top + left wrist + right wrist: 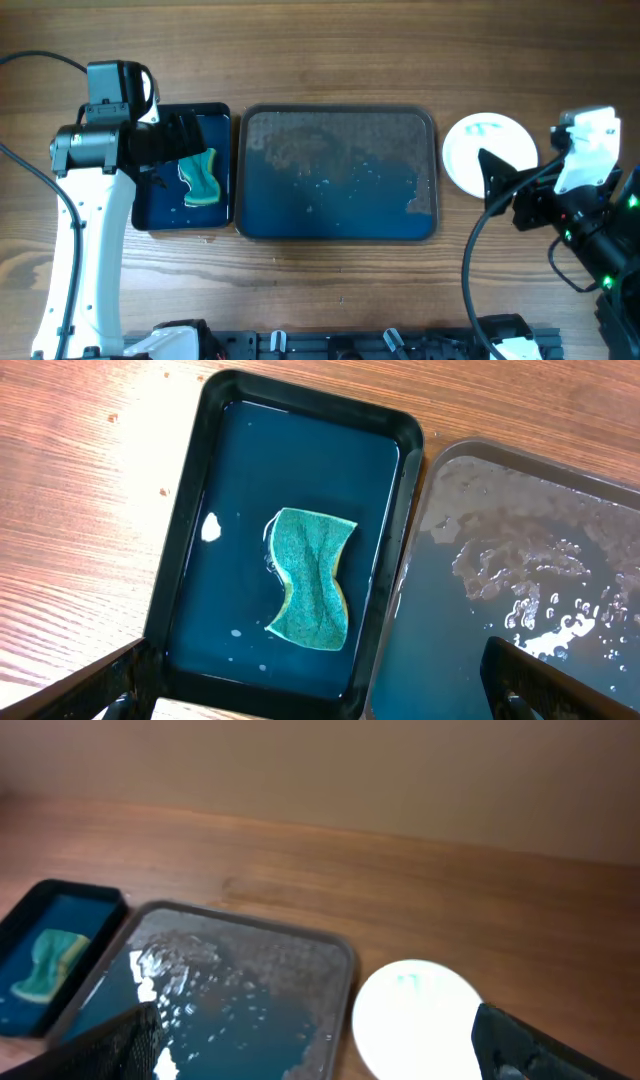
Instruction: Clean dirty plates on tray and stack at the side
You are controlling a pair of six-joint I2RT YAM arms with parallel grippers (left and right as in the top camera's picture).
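Observation:
The large dark grey-blue tray [337, 173] lies mid-table, wet, with no plate on it; it also shows in the left wrist view [520, 570] and the right wrist view [230, 990]. A white plate [488, 152] with faint blue marks lies on the wood to the right of the tray, also seen in the right wrist view [418, 1016]; I cannot tell how many are stacked. My left gripper [330, 695] is open and empty above the black tub [182, 167]. My right gripper [320, 1050] is open and empty, its finger [500, 170] over the plate's near right side.
The black tub [290, 530] holds dark water and a green sponge [312, 578], also seen from overhead [200, 176]. Bare wooden table surrounds both containers. The arm bases and cables sit along the front edge.

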